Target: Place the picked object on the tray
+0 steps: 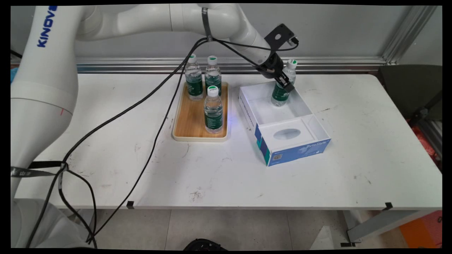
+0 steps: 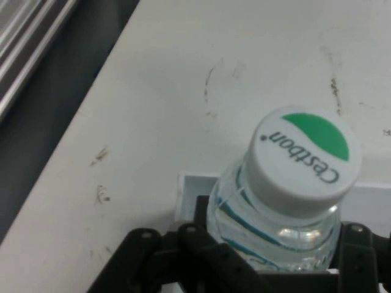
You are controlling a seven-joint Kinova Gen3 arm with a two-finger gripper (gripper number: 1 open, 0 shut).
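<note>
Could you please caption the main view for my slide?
Claw grips a water bottle in a white box beside three bottles on a tray.

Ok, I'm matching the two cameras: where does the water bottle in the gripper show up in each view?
Main view: the held water bottle leans to the right at the far end of the open white box, right of centre, gripper around it.
Hand view: the same bottle fills the lower right, its green-and-white cap towards the camera.
Shared landmark: the box's right wall, next to the bottle in both.
</note>
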